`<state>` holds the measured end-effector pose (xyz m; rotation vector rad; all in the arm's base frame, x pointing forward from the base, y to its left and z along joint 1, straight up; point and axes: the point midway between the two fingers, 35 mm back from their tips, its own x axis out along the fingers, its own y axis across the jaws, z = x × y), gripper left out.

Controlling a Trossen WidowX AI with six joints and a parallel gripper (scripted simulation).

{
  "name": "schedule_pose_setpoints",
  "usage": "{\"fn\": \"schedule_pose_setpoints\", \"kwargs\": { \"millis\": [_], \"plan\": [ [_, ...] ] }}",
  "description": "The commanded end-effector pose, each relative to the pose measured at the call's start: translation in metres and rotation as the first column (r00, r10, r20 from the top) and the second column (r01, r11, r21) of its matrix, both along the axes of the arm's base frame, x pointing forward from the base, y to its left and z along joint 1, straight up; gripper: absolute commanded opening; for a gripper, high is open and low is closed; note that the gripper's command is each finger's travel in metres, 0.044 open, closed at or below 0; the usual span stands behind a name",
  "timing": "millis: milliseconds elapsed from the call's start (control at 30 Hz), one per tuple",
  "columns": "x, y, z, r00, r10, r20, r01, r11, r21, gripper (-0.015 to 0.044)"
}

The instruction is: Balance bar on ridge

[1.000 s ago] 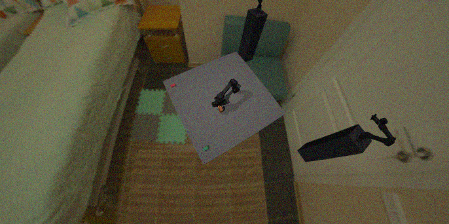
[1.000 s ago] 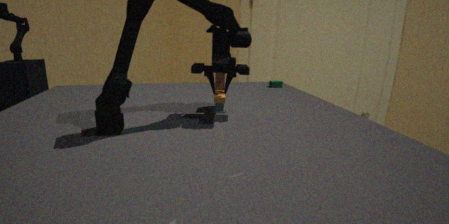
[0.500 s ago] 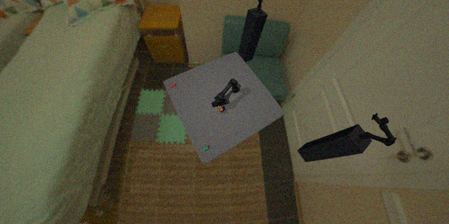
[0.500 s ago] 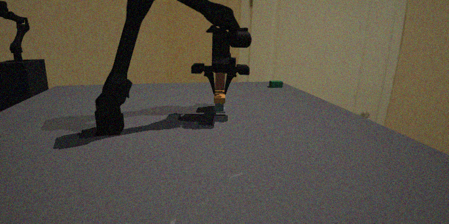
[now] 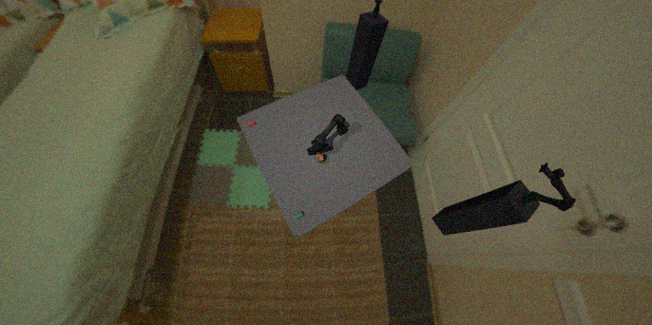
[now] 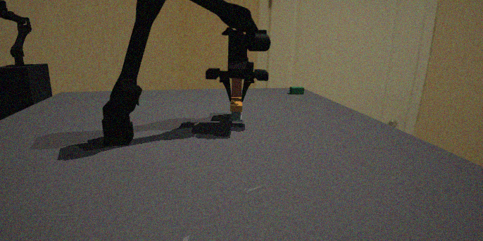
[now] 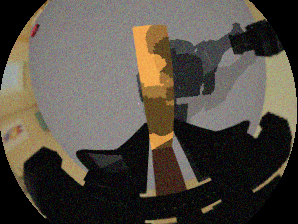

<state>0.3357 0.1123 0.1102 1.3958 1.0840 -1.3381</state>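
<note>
Standing beside the grey table [image 6: 317, 166], I see the black arm [image 6: 141, 39] arch up from its base and bend straight down near the table's middle. Its gripper [image 6: 236, 100] is clamped on the orange bar [image 6: 236, 97], which hangs flat between the fingers, lengthwise across and over a small dark ridge [image 6: 237, 116] on the tabletop. Whether bar and ridge touch, I cannot tell. A small green block [image 6: 296, 90] sits near the far edge.

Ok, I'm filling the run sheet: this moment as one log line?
pincer: shut on bar | bar: orange, held above ridge | ridge: on table | release: not yet
</note>
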Motion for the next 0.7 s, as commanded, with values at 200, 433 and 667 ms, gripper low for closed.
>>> {"fn": "schedule_pose_setpoints", "kwargs": {
  "millis": [200,433,667],
  "plan": [
    [0.0000,-0.0001,-0.0025,1.000,-0.002,0.000,0.002,1.000,0.000,0.0000],
    [-0.0001,-0.0002,-0.0031,1.000,-0.002,0.000,0.002,1.000,0.000,0.0000],
    [-0.0002,-0.0002,-0.0036,1.000,-0.002,0.000,0.002,1.000,0.000,0.0000]
  ]
}}
